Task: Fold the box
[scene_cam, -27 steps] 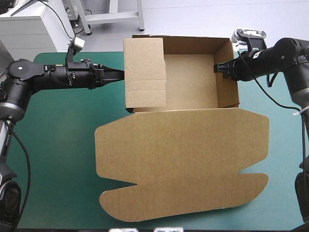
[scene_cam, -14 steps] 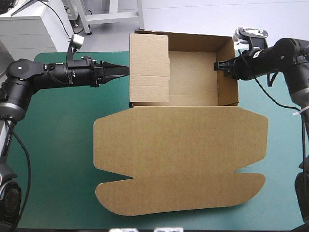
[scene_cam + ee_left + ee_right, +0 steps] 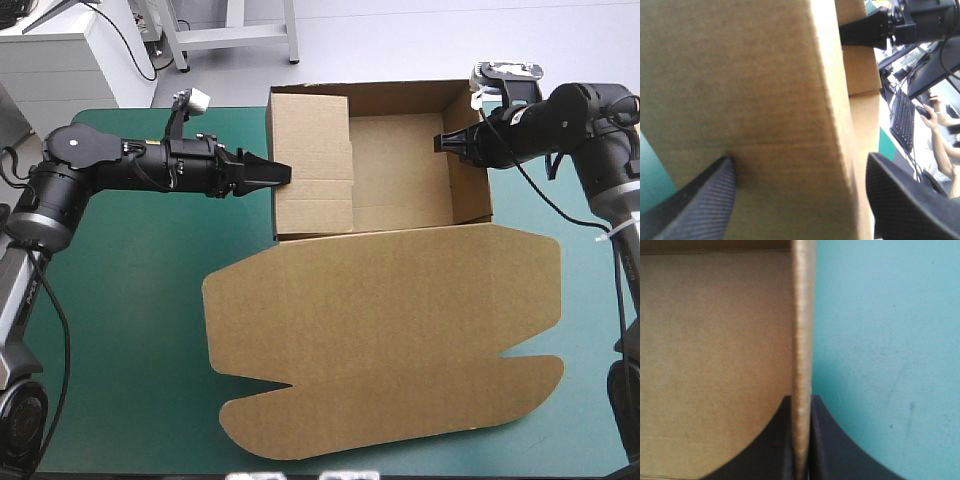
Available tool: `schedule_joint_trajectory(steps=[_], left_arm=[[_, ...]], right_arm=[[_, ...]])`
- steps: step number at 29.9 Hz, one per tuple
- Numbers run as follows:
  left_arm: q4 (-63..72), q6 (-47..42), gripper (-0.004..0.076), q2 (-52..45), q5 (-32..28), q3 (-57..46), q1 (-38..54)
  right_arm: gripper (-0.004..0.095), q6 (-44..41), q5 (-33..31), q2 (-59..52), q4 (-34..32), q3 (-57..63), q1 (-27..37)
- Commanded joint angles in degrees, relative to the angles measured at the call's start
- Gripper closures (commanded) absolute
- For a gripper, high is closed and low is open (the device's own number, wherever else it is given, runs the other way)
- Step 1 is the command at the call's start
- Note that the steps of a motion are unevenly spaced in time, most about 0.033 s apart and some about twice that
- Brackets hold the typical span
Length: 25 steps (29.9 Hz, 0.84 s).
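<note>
Presently the box [image 3: 385, 320] is seen as an open tray at the far middle of the teal-green cover [image 3: 110, 300], with its lid laid flat toward the near edge, where two rounded flaps are spread. A broad brown panel is raised at the tray's left side and hides part of the floor in the high view. The left gripper [image 3: 278, 172] is brought against that panel from the left. In its wrist view the black fingers [image 3: 700, 205] are spread wide apart, the panel's edge stands between them, and one finger is laid against the outer face. The right gripper [image 3: 447, 143] is set at the tray's right wall, toward its far end. In the right wrist view its fingers are pressed almost together, and the wall's thin upper edge is pinched between them; the tray's floor is seen to one side and bare cover to the other. The right gripper is also caught in the left wrist view, beyond the panel, at the opposite wall.
</note>
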State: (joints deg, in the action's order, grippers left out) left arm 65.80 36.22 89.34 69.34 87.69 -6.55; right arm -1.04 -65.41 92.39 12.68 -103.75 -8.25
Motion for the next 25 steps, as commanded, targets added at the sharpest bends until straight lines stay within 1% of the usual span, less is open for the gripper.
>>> schedule_joint_trajectory(steps=[1,4,7,13,17,20,21,23,25], left_arm=[[3.24,-2.73,0.0205,-2.21,-1.39,1.83,-2.76],[-1.47,-7.98,0.0205,-2.21,-4.53,1.83,-4.39],[-10.58,-13.43,0.0205,-2.72,-7.49,1.83,-6.56],[-29.32,-24.56,0.0205,-4.17,-15.20,2.09,-12.57],[-42.52,-35.08,0.0209,-4.05,-17.27,4.35,-17.06],[-49.21,-39.27,0.0214,-4.05,-18.87,6.32,-19.78],[-50.22,-39.97,0.0224,-4.05,-19.19,6.90,-20.33],[-51.08,-40.09,0.0271,-4.05,-19.35,8.39,-20.99],[-51.49,-40.09,0.0343,-4.05,-18.84,9.21,-21.07]], right_arm=[[0.0923,-3.12,3.64,-2.45,0.90,-1.72,-2.08],[0.0923,-4.74,3.64,-2.45,-1.34,-1.72,-3.21],[0.0923,-5.94,3.91,-2.45,-3.07,-1.72,-4.24],[0.0923,-8.12,5.08,-2.45,-3.20,-1.72,-4.69],[0.0923,-10.02,5.75,-2.45,-3.47,-1.72,-5.17],[0.0923,-10.03,5.46,-2.05,-3.67,-1.72,-5.57],[0.0923,-10.03,5.39,-1.87,-3.67,-1.72,-5.83],[0.0923,-10.03,5.26,-1.64,-3.67,-1.72,-5.96],[0.0923,-10.03,5.38,-1.53,-2.83,-1.72,-6.06]])
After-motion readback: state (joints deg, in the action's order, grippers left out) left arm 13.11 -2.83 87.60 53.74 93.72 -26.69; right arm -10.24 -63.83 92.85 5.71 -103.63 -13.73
